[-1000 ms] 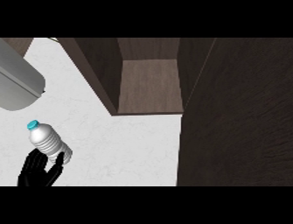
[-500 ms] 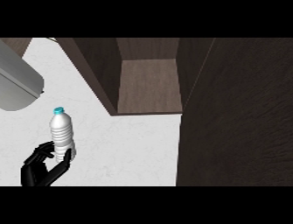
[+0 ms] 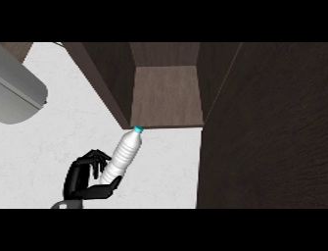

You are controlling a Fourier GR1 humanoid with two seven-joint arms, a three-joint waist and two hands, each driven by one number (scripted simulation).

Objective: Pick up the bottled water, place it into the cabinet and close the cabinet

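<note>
The bottled water (image 3: pixel 124 156) is white with a teal cap. It is held off the white counter (image 3: pixel 51 137), tilted, and its cap points up and right at the front edge of the cabinet's floor. My left hand (image 3: pixel 84 177) is shut round the bottle's lower half, with fingers on its left side and the thumb under its base. The dark wood cabinet (image 3: pixel 166 95) stands open just beyond the cap, and nothing shows inside it. My right hand does not show.
The cabinet's open door (image 3: pixel 275 127) fills the right side as a tall dark panel, close to the bottle's right. A thick grey object (image 3: pixel 7 93) crosses the upper left corner. White counter lies left of and below the cabinet.
My left hand has carried the bottle up and to the right, toward the cabinet opening. The bottle's cap has gone from mid-counter to the cabinet's front edge.
</note>
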